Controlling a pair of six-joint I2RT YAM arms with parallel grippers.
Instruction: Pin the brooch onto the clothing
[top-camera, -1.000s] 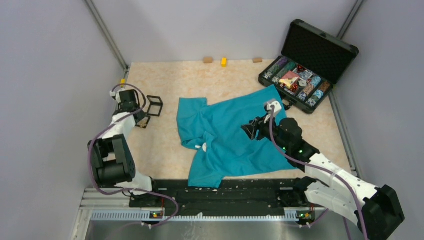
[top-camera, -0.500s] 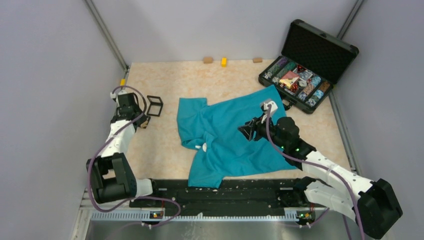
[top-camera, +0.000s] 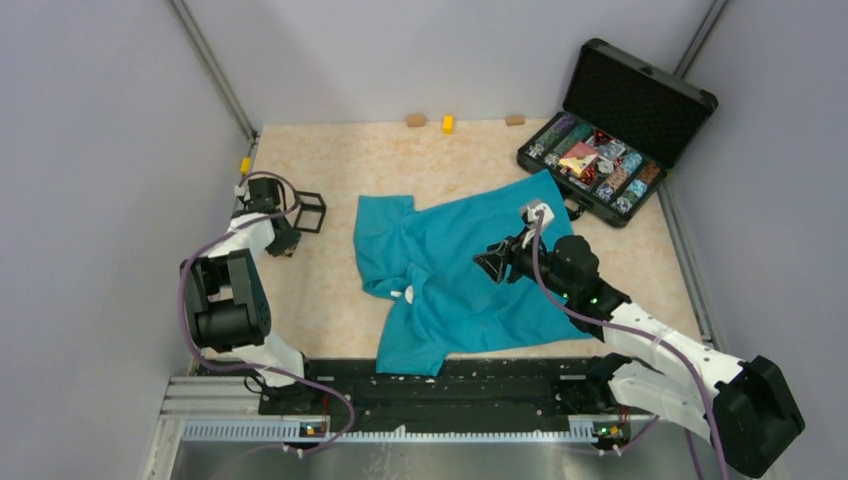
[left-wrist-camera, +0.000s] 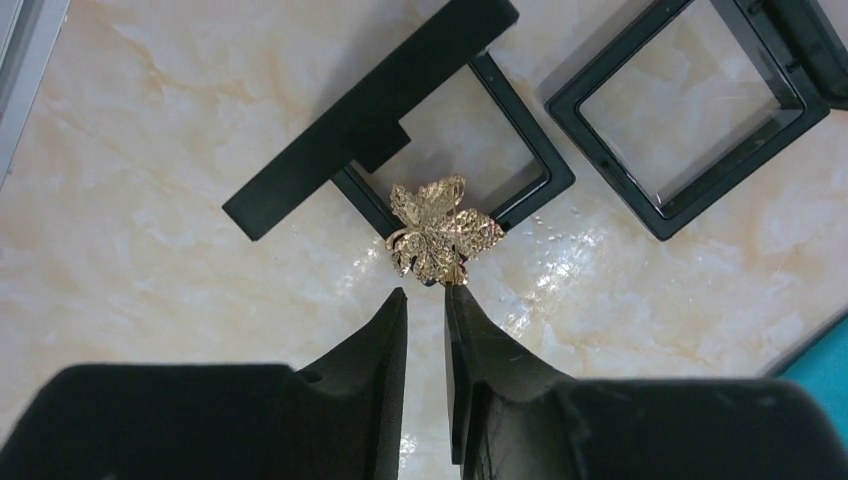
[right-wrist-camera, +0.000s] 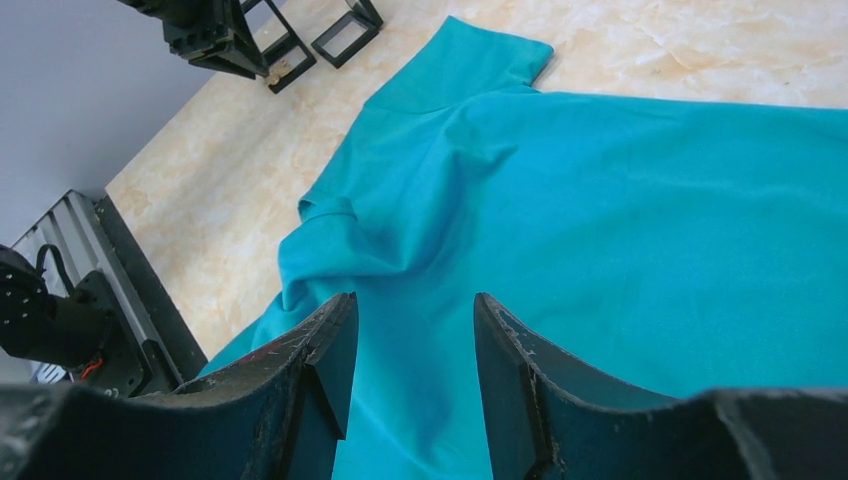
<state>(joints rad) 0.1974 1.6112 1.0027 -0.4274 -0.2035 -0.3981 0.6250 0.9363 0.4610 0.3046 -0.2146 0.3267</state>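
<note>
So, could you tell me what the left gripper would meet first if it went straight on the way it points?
Most likely the gold leaf-shaped brooch, lying on the table just beyond the left gripper; depth is unclear.

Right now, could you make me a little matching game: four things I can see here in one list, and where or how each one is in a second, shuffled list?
Things:
1. brooch
2. T-shirt
3. black case
4. right end effector

Descriptions:
a. lid open, at the far right corner of the table
b. jaws apart, holding nothing, above the shirt
c. gold and leaf-shaped, lying by the black frames
d. teal, spread out mid-table

Pairs: 1-c, 2-d, 3-a, 4-b
</note>
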